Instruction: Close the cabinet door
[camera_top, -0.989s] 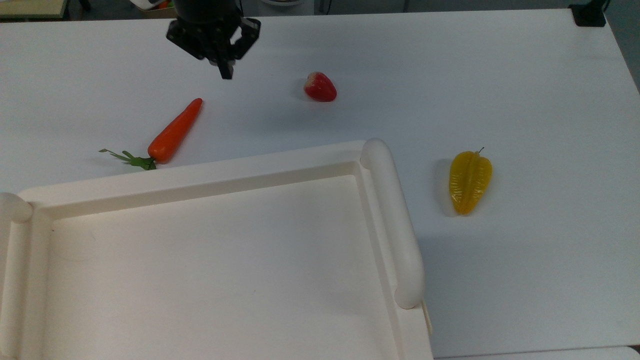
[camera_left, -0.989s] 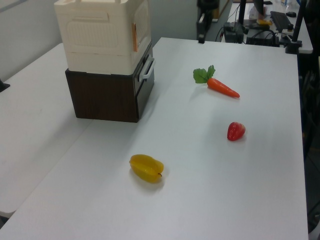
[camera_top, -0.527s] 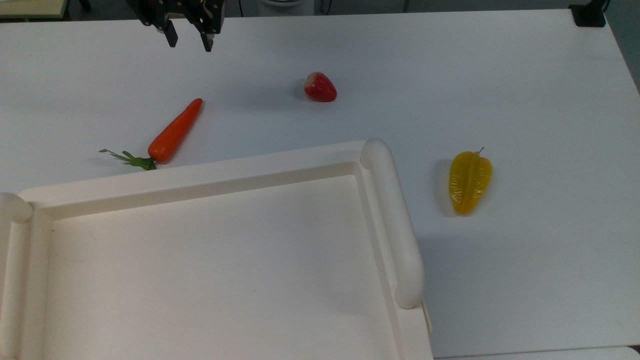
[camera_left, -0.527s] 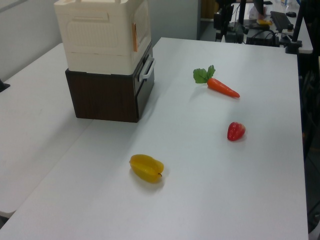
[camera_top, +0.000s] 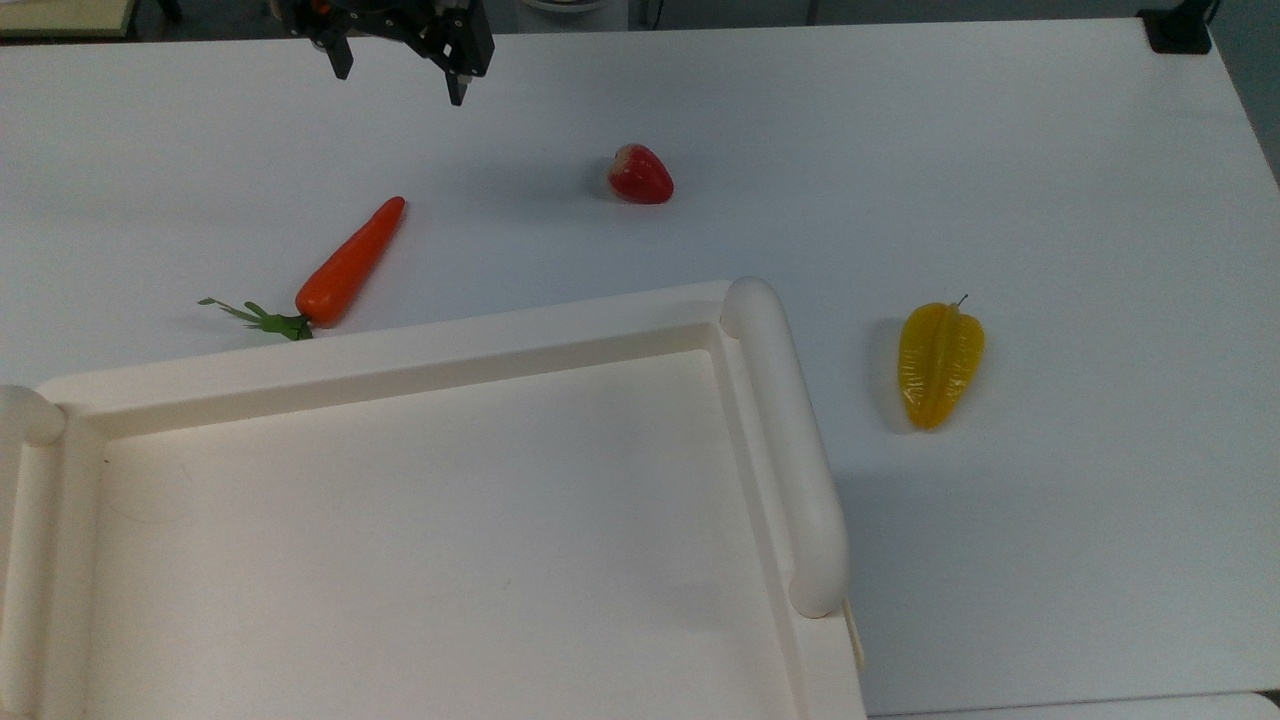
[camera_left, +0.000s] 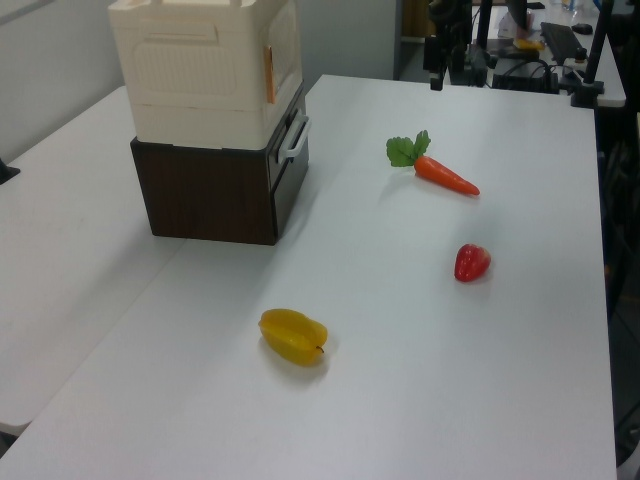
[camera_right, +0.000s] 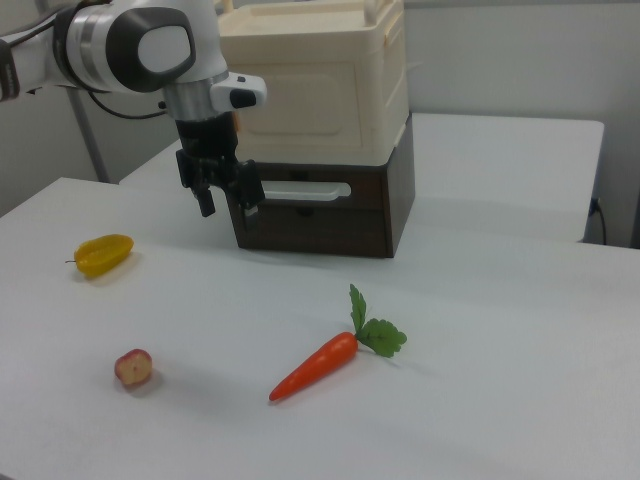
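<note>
The cabinet (camera_top: 790, 450) is a big cream box on a dark brown base (camera_left: 210, 190). Its recessed top fills the top view's lower left. The cabinet door (camera_right: 300, 95) looks like the cream panel on the cabinet's (camera_right: 385, 60) front in the right view. I cannot tell whether it stands ajar. A thin tan strip (camera_left: 268, 75) shows at the cabinet's (camera_left: 200, 110) front corner. My gripper (camera_top: 398, 75) hangs open and holds nothing, over the table's far edge, well away from the cabinet. It also shows as the gripper (camera_left: 437, 78) in the left view and the gripper (camera_right: 228, 202) in the right view.
An orange carrot (camera_top: 350, 262) with green leaves lies just beyond the cabinet's far rail. A red fruit (camera_top: 640, 174) sits to its right in the top view, and a yellow starfruit (camera_top: 938, 362) lies right of the cabinet. A drawer handle (camera_right: 300, 188) sticks out of the dark base.
The gripper has moved toward the top view's upper edge, away from the carrot, and turned. Its fingers now stand wider apart. Nothing else has moved.
</note>
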